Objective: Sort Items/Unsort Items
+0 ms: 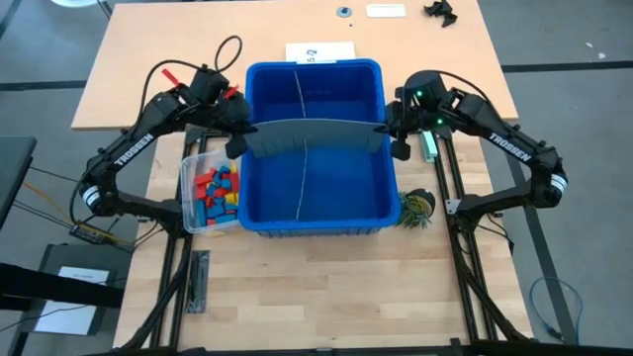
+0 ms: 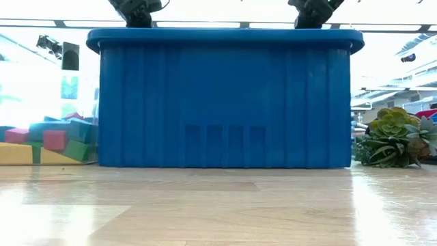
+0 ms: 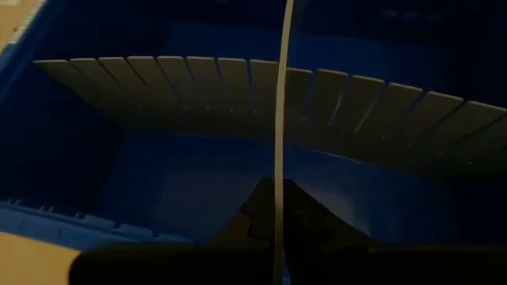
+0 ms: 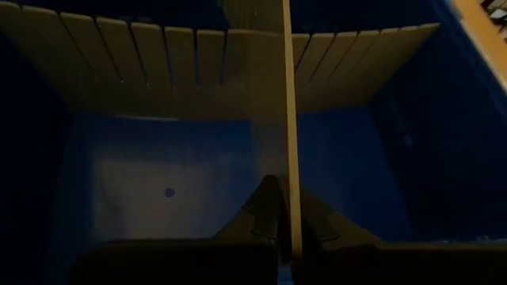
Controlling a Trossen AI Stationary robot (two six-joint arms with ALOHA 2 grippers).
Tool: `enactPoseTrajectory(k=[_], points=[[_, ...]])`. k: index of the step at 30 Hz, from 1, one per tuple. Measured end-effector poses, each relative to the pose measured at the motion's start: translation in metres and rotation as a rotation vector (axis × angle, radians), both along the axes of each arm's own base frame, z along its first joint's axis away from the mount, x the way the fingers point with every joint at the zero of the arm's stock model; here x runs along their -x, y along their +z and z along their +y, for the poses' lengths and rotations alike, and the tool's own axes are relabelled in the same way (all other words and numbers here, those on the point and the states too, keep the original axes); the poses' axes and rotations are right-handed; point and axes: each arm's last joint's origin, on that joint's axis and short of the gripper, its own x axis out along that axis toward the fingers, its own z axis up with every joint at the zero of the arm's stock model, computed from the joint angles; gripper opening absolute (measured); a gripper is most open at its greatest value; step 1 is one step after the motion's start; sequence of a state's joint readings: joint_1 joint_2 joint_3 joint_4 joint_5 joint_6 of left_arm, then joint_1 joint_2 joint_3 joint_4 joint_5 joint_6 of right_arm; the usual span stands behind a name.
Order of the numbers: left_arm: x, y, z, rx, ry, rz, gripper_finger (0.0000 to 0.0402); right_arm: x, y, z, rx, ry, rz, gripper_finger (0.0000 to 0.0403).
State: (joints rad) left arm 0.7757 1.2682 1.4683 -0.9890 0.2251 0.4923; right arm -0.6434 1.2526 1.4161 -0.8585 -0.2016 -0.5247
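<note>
Grey slotted sheet is what both grippers have hold of: the left gripper (image 1: 235,144) and the right gripper (image 1: 398,146) are each clamped tight on one end of the crosswise divider (image 1: 312,137), held bowed above the blue bin (image 1: 312,220). A thin lengthwise divider (image 1: 300,148) crosses it. To seat it well, both arms should probably lower together, keeping the ends level and the slots aligned. Beside the bin's left wall, the coloured blocks (image 1: 219,190) lie untouched in a clear tub (image 1: 188,194).
</note>
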Motion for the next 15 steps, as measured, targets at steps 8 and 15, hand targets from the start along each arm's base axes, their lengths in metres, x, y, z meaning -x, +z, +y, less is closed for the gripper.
enactPoseTrajectory(k=[8, 15], points=[[-0.0020, 0.0047, 0.0044, -0.076, 0.036, -0.020, 0.0015, 0.0000, 0.0032, -0.0006, 0.008, -0.010, -0.013, 0.0007], [-0.0029, 0.0068, 0.0066, -0.113, 0.061, -0.027, 0.0015, 0.0000, 0.0032, -0.0005, 0.006, -0.011, -0.014, 0.0007]])
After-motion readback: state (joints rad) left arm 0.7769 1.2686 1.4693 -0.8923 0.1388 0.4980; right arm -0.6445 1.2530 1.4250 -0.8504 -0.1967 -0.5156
